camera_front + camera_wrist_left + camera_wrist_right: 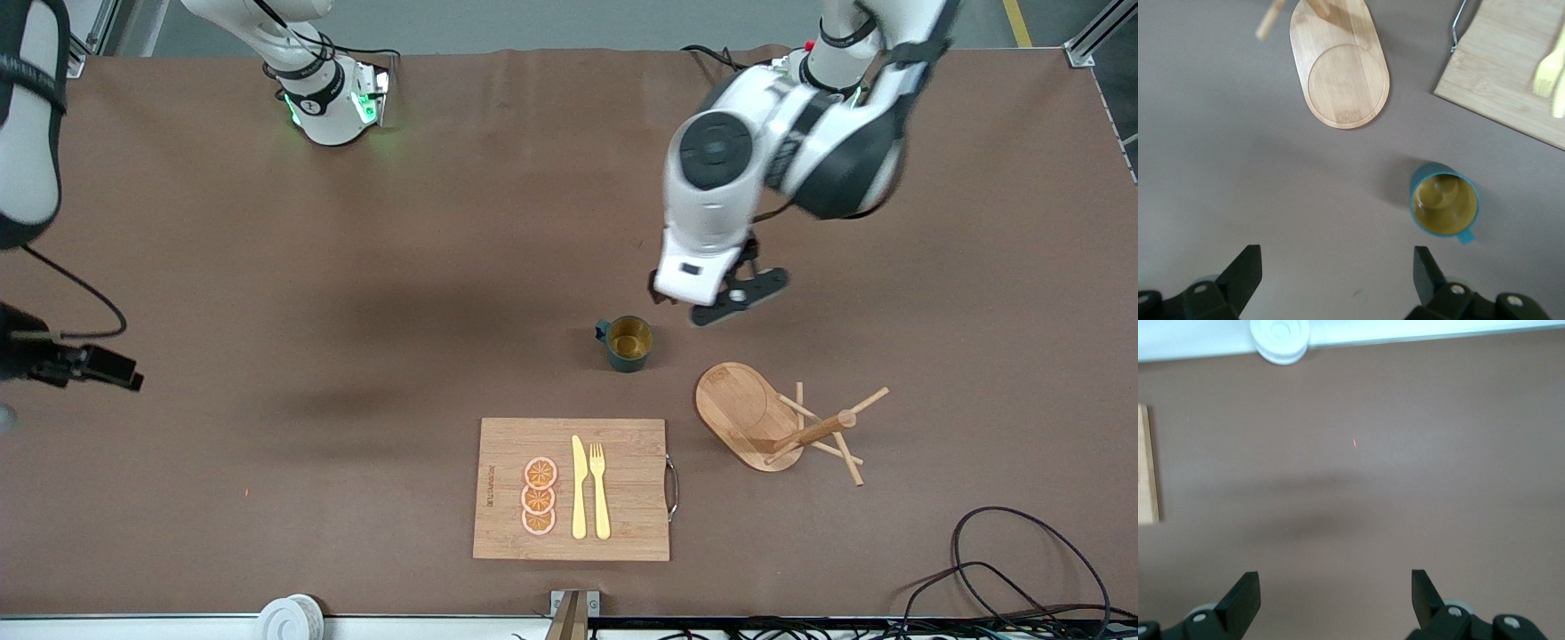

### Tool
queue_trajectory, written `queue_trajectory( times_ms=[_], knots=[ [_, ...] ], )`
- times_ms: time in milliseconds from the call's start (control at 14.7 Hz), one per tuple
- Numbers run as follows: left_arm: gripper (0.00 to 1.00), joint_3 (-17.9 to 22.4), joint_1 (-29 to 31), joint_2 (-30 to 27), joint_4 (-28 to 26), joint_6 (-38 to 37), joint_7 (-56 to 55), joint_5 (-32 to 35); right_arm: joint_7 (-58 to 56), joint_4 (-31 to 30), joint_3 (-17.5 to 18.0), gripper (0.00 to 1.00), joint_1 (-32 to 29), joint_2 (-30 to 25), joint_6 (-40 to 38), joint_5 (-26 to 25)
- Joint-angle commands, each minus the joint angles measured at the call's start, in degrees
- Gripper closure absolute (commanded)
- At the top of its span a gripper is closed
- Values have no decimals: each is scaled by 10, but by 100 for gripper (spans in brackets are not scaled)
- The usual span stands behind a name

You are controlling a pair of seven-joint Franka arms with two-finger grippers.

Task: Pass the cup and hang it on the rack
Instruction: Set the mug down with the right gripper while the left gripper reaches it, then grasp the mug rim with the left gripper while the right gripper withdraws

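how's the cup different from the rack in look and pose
The cup is a dark teal mug with a tan inside; the rack is light wood. The cup is one squat cylinder; the rack has an oval base, a post and thin crossing pegs. The cup stands farther from the front camera. Both sit on the brown table, untouched by either gripper.

One cup [629, 342], one rack [782, 422], one cutting board [573, 489], one knife [579, 487], one fork [599, 489], three orange slices [539, 496], two grippers: left gripper [1337, 280], right gripper [1335, 600].

front: high, facing robots | wrists: look down at table | front, left wrist share cup [629, 342]
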Motion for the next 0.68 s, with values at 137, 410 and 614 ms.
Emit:
queue_trajectory(
  times_ms=[137,410,614],
  knots=[
    [0,6,-92,110,71,13,-172,80,-9,-188,9,0,6,-189,15,-19],
    [1,9,-150,173,79,58,-340,169,-8,-238,8,0,3,-244,22,-19],
    [2,10,-180,210,86,63,-452,249,-9,-182,6,0,0,-232,13,-19]
  ],
)
